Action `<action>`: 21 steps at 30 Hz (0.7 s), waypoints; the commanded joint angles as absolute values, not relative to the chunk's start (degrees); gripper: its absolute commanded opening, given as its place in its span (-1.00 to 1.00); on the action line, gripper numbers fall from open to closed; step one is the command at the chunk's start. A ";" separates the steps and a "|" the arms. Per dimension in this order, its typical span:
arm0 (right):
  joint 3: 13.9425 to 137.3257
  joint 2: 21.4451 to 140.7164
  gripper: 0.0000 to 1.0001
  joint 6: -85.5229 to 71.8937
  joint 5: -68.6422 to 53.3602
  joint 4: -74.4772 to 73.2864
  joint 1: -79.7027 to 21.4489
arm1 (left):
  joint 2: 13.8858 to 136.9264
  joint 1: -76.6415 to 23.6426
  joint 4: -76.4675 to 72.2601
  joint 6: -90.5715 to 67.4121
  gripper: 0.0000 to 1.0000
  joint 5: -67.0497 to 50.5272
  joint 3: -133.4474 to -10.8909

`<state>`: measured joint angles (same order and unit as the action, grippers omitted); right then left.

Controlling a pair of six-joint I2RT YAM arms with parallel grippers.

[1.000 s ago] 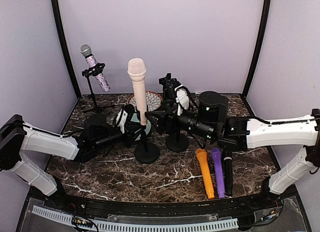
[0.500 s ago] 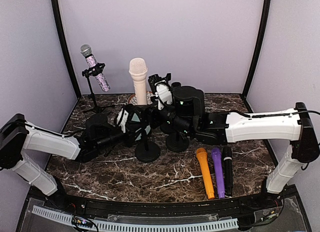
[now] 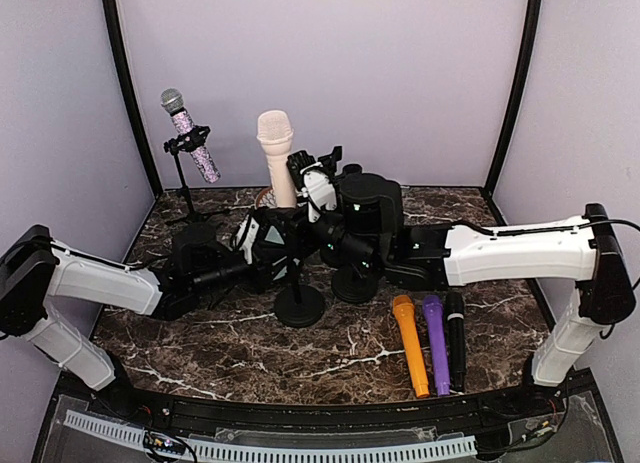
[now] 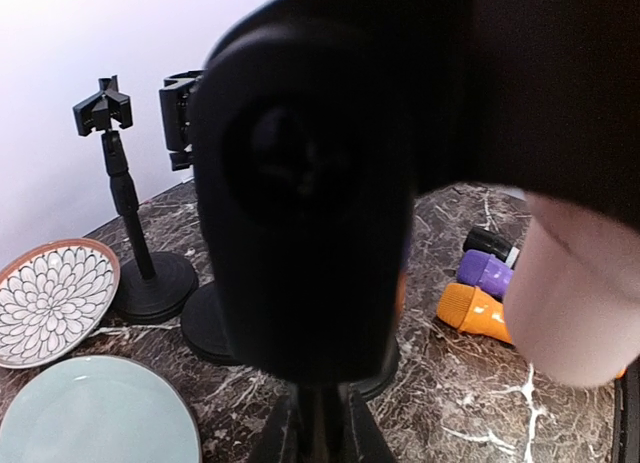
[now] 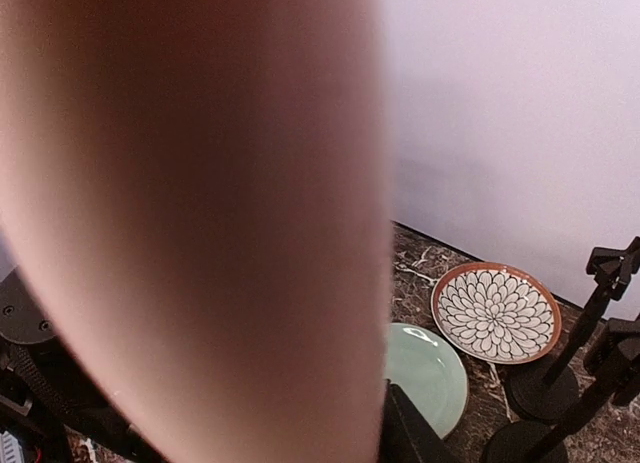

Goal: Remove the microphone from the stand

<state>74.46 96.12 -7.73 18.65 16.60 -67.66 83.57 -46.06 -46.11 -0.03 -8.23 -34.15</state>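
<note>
A: Table and arms?

B: One marble-patterned table (image 3: pixel 340 358). Two arms over it, the left arm (image 3: pixel 100 283) and the right arm (image 3: pixel 510 253). Both reach in to the middle.

A: Stands, counted?

B: Three can be counted from overhead. A tripod stand (image 3: pixel 185 188) is at back left. The centre stand (image 3: pixel 298 305) sits on a round base. A third stand (image 3: pixel 355 283) is just right of it.

A: Plates?

B: Two, side by side: a flower-patterned plate (image 5: pixel 497 313) and a pale green plate (image 5: pixel 432 378).

A: Microphones?

B: Five. The pink microphone (image 3: pixel 274 143) rises above the centre stand, head up, leaning slightly left. Its lower end is hidden behind the grippers, so its seat in the clip cannot be seen. A glitter microphone (image 3: pixel 190 133) sits tilted in the tripod stand. Three more lie side by side at front right: orange microphone (image 3: pixel 410 348), purple microphone (image 3: pixel 436 343), black microphone (image 3: pixel 455 338).

A: Grippers?

B: Two. The left gripper (image 3: pixel 278 245) is closed on the centre stand's pole, below the pink microphone. The right gripper (image 3: pixel 300 175) is hard against the pink shaft, which fills its wrist view. Its fingers are not visible there, and whether they clamp the shaft cannot be told.
</note>
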 commanded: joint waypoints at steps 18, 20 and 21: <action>66.39 88.68 -0.37 -3.09 9.63 19.46 -63.33 | 81.28 -37.03 -44.77 2.76 -0.57 -35.59 -35.91; 66.69 89.21 -0.37 -1.74 13.08 19.23 -64.58 | 79.91 -37.15 -43.95 2.55 -0.12 -30.81 -35.33; 66.75 89.41 -0.37 -1.32 14.62 19.37 -65.05 | 79.29 -37.16 -43.02 2.46 0.13 -28.18 -35.24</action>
<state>66.70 89.34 -5.76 5.23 19.44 -63.94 83.29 -37.63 -43.94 1.87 -35.35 -34.79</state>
